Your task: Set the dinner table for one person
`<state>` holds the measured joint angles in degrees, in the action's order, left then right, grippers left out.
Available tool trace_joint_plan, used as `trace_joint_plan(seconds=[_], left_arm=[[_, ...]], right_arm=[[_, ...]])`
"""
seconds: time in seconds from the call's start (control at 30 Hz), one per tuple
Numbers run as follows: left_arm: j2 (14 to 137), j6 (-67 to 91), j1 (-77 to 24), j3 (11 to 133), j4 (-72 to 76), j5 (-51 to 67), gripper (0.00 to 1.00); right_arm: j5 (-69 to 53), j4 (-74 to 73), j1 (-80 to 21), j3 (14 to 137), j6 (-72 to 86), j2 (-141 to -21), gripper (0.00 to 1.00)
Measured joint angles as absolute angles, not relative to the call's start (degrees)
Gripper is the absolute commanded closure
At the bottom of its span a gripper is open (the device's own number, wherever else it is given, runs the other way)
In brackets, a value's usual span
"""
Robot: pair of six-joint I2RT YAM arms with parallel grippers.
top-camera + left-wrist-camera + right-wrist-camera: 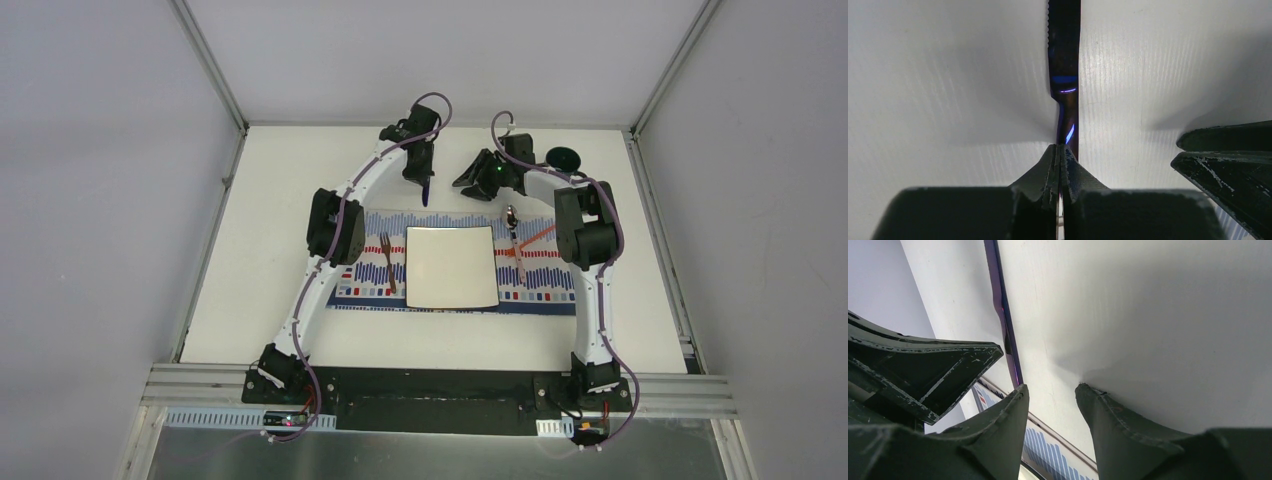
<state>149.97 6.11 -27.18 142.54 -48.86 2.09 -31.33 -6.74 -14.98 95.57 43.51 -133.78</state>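
large white matte tabletop (280, 200) between grey walls (90, 200) | left gripper (1060, 152) pinches dark purple metal knife (1064, 60) | right gripper (1052, 390) jaws spread | knife's serrated edge shows only at left wrist

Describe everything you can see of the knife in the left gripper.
The knife looks like glossy dark metal with a blue-purple sheen, its blade serrated along one edge. The left gripper is shut on its narrow shank, blade pointing away over the white dinner table. Whether its tip touches down is unclear.
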Motion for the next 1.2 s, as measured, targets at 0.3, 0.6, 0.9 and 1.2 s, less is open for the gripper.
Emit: trace_joint_plan(seconds=[0.3, 0.6, 0.9, 1.2], left_arm=[[149.99, 6.7, -27.18, 142.54, -48.77, 3.64, 0.98], [149.99, 6.68, -27.18, 142.54, -48.29, 3.6, 0.7], [151.33, 6.72, -27.18, 143.13, -47.64, 3.57, 0.65], [151.94, 6.76, -27.18, 144.0, -47.13, 3.64, 0.68]], right_arm=[[-31.33, -7.14, -15.25, 96.16, 43.48, -133.78, 0.5], [-31.33, -7.14, -15.38, 96.16, 43.51, -133.78, 0.5], [-31.35, -7.11, -15.42, 96.16, 43.51, -133.78, 0.5], [-31.51, -7.09, -15.42, 96.16, 43.64, -133.78, 0.49]])
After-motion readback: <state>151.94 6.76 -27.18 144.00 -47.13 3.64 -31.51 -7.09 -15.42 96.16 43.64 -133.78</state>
